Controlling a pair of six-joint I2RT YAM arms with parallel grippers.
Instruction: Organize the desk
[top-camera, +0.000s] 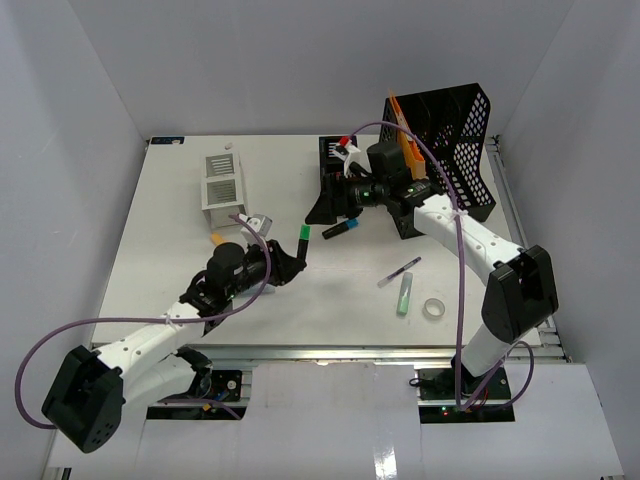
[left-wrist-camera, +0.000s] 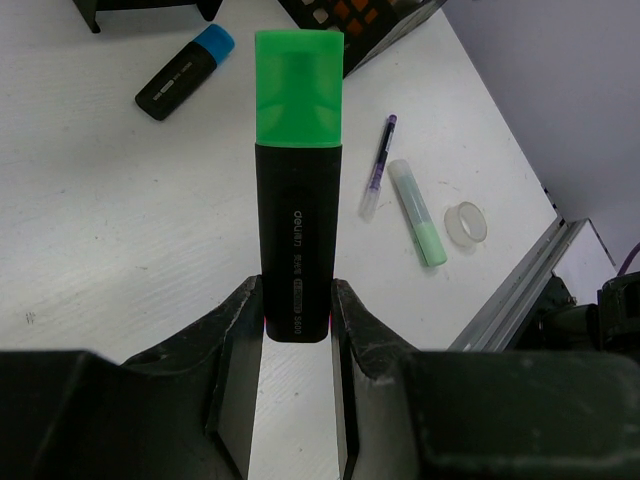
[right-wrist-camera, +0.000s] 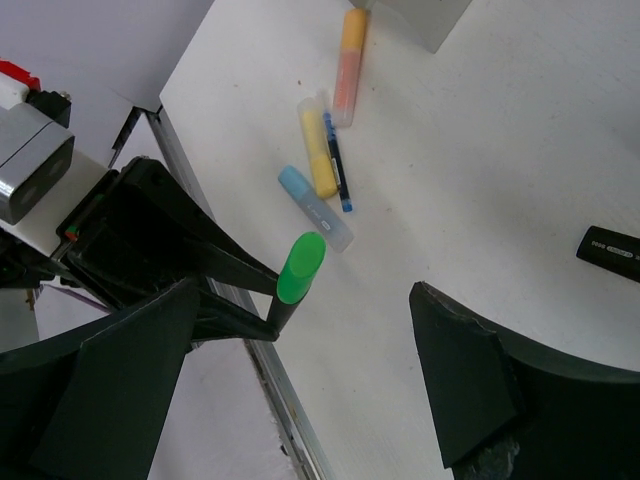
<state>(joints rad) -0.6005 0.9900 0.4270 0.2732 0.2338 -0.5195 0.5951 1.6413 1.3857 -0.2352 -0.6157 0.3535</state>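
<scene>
My left gripper (top-camera: 290, 262) (left-wrist-camera: 297, 300) is shut on the base of a black highlighter with a green cap (top-camera: 303, 237) (left-wrist-camera: 298, 180), held off the white desk (top-camera: 330, 290) with the cap pointing away. The same highlighter (right-wrist-camera: 300, 268) shows in the right wrist view, raised toward my right gripper (right-wrist-camera: 300, 390). That gripper (top-camera: 345, 198) stands wide open with nothing between its fingers, beside a black desk organizer (top-camera: 330, 170) at the back middle.
A blue-capped black highlighter (top-camera: 342, 229) (left-wrist-camera: 185, 72) lies mid-desk. A purple pen (top-camera: 399, 272), pale green highlighter (top-camera: 404, 294) and tape roll (top-camera: 434, 308) lie front right. White mesh holder (top-camera: 222, 180) back left, black file rack (top-camera: 455, 140) back right. Several highlighters (right-wrist-camera: 318, 160) lie near the left arm.
</scene>
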